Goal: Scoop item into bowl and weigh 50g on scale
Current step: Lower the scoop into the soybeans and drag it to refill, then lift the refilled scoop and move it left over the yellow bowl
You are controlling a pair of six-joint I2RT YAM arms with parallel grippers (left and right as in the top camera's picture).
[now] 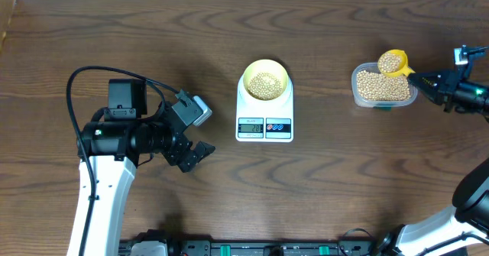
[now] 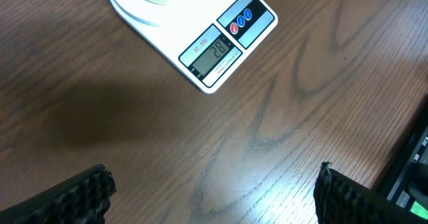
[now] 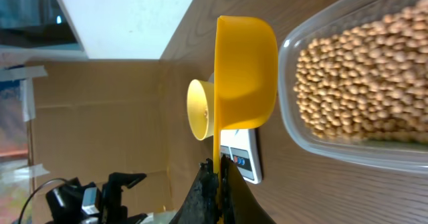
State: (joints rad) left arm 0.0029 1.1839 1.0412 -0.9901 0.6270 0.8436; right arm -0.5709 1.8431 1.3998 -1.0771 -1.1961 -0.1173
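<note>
Clamping scoop (image 3: 244,70) of beans (image 1: 390,63) over tub (image 1: 356,89) edge: right tool (image 3: 218,174).

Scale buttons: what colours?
Scale: one red button, two blue buttons; best in left wrist view.

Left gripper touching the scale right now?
Apart. Left wrist view: the left gripper, jaws open, hangs over bare table, with a wide stretch of wood between it and the scale.

Dark wooden table (image 1: 153,27), white scale (image 1: 264,126) at centre, clear plastic tub (image 1: 355,86) right.
</note>
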